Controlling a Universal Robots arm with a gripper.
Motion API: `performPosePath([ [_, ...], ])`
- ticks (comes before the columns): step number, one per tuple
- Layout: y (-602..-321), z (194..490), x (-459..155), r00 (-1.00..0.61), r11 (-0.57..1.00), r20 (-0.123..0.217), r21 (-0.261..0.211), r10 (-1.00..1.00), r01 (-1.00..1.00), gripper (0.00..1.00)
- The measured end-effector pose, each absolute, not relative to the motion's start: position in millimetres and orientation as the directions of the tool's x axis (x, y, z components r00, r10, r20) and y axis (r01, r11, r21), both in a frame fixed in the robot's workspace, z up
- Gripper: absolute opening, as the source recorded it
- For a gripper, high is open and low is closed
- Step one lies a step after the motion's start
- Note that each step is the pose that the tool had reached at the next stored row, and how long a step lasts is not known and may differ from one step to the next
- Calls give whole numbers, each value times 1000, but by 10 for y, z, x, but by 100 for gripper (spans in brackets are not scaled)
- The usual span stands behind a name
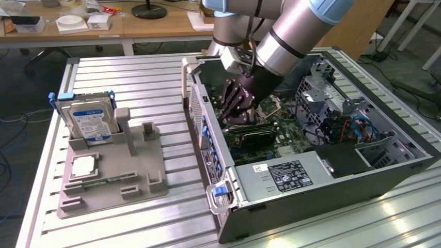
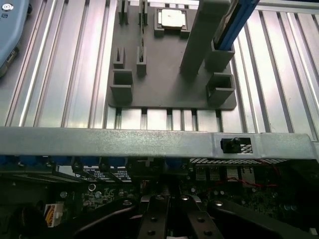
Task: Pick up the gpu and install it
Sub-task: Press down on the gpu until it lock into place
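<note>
End effector (image 1: 242, 116) pressed together inside open computer case (image 1: 386, 173), fingertips at the gpu (image 1: 253, 135) on the motherboard

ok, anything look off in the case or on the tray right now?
Nothing stands out. The gpu stands upright on the motherboard inside the open case, with the gripper down on it, jaws shut. On the tray, the hard drive stands upright in its holder. No spills or visible damage.

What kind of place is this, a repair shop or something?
Probably a robotics lab or test bench: a robot arm reaches into an open computer case on a metal table, with cluttered desks behind.
</note>
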State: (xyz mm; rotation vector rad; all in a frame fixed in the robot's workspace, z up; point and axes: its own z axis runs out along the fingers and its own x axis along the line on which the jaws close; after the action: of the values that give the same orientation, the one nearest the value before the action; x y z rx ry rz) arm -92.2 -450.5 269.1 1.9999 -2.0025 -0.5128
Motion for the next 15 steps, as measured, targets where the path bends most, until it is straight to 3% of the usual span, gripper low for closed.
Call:
performPosePath([
  [15, -4539, 2677, -846, -14, -13, -61, 429, -998, -903, 10],
])
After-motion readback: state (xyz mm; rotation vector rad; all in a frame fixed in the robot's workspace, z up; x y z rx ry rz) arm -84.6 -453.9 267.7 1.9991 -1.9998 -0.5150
